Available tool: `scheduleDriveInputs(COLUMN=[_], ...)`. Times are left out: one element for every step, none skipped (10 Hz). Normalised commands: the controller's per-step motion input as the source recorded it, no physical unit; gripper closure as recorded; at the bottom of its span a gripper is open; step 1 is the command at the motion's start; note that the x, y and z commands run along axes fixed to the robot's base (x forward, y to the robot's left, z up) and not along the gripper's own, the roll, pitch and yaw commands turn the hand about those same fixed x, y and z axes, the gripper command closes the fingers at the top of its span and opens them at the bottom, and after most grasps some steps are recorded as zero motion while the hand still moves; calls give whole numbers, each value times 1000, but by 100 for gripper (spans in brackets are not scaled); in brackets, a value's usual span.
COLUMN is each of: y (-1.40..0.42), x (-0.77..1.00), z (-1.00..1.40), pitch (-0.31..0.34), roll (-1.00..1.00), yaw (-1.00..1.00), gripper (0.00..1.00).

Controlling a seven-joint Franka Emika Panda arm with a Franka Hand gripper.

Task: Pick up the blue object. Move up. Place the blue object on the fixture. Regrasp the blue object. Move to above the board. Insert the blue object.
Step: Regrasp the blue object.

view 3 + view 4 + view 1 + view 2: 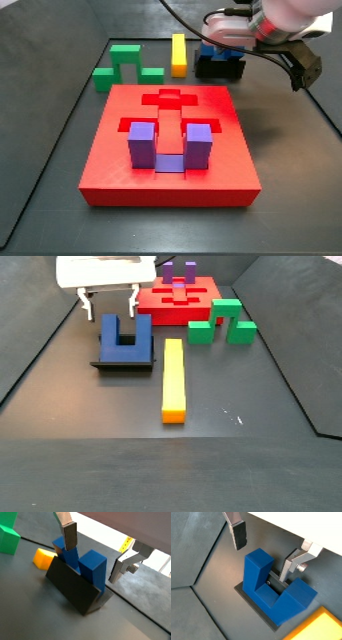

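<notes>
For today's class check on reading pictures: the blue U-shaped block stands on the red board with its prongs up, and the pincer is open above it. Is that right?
Not quite. The blue object stands prongs up on the black fixture, not on the board, as a side view shows. The rest holds: the pincer is open above it, one finger clear of the block.

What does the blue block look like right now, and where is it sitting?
The blue block is a dark blue U shape that looks like smooth plastic: two square prongs pointing up, joined by a short bar below. It stands upright in the notch of the black fixture on the grey floor, beyond the red board in a side view. The end effector hovers open around it; one finger sits by one prong, the other finger stands clear. Neither finger clearly grips it.
</notes>
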Motion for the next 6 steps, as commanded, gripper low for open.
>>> scheduleDriveInputs(y=[74, 137, 211, 257, 229, 91], x=[486, 514, 406, 320, 271, 206], z=[-89, -94, -94, -97, -100, -111], pitch=[0, 0, 40, 49, 46, 31], roll=[0, 54, 191, 251, 283, 183], yaw=[0, 14, 54, 126, 166, 151], gripper=[0, 0, 0, 0, 0, 0])
